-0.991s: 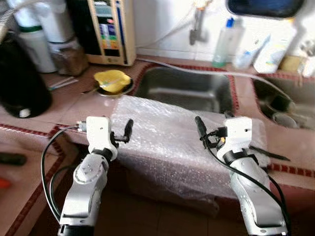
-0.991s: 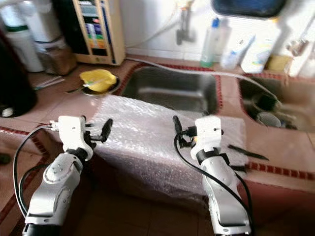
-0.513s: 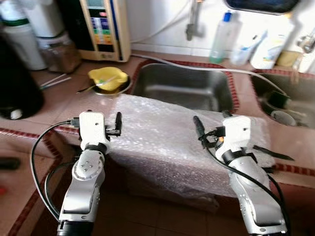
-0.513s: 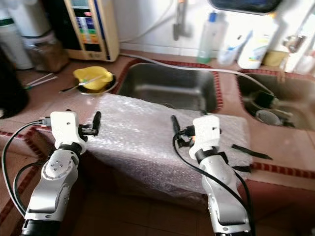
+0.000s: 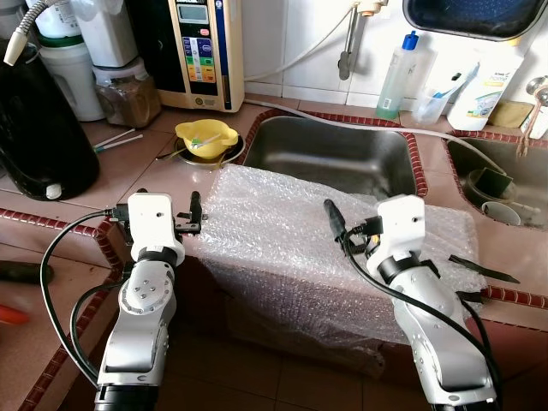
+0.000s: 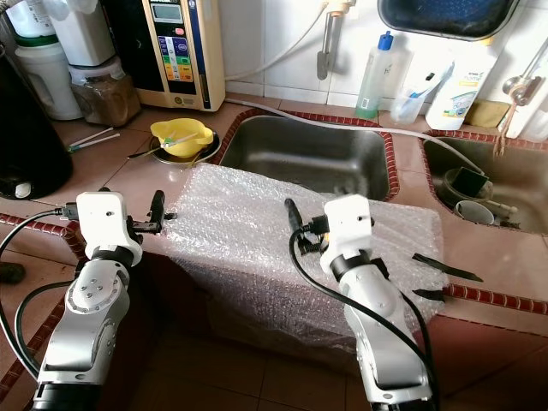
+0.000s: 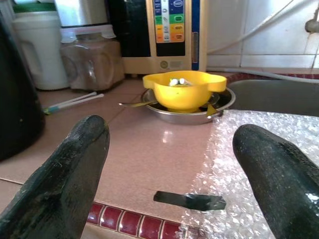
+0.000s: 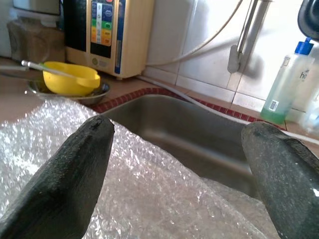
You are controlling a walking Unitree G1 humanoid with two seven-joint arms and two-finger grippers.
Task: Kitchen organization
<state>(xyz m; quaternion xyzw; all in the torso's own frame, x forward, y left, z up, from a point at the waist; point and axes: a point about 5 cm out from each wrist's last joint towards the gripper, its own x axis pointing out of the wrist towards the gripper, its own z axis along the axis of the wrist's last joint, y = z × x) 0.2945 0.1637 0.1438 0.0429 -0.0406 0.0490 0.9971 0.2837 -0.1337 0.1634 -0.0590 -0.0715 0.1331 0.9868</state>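
Looking back just a moment, the whole picture has slid and cleared up, so my camera moved; the things on the counter did not. My left gripper (image 5: pixel 195 214) has turned, though: its black fingers pointed ahead and slightly to the right before, and now they point ahead toward the yellow bowl (image 5: pixel 206 137) sitting in its metal dish (image 7: pixel 185 116). Its fingers are spread wide with nothing between them, and it hangs near the left edge of the bubble wrap (image 5: pixel 291 231). My right gripper (image 5: pixel 332 214) has moved too. It hangs over the middle of the wrap, fingers wide apart too, holding nothing. The bubble wrap lies over the front of the counter, just in front of the sink (image 5: pixel 330 154), and hangs down over the edge. A strip of dark tape (image 7: pixel 189 200) lies by its corner. I think both hands are now lined up to take the wrap, but nothing is grabbed yet.
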